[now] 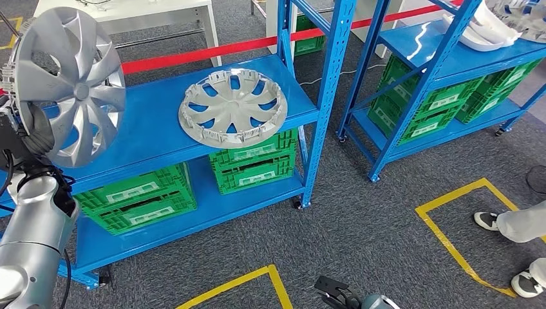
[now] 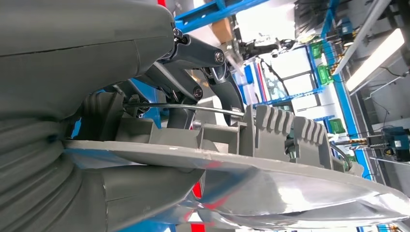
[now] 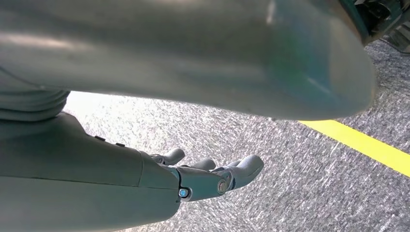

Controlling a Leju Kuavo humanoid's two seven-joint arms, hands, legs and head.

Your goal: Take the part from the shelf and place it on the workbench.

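At the upper left of the head view, our left hand grips a silver hubcap by its lower left rim and holds it upright in the air, its shiny spoked face turned toward us, in front of the left end of the blue shelf. In the left wrist view the same hubcap runs edge-on across the frame, its rim clamped between the thick grey thumb and the dark fingers that reach over the ribbed clips on its back.

Near the centre of the head view a second hubcap lies flat on the shelf's top board with its clip side up. Under that board, green crates sit on the lower level, two stacked below the second hubcap and another two further left.

To the right stands a second blue shelf, also with green crates on its lower levels and white parts on its top board at the upper right corner. A red tape stretches behind both shelves. Yellow lines mark the grey carpet in the lower part of the frame, and a person's legs and white shoes stand at the lower right edge.

Our right hand hangs low at the bottom edge of the head view. In the right wrist view this hand is above the carpet, fingers loosely extended and apart, grasping nothing, with a yellow line at the right of that frame.
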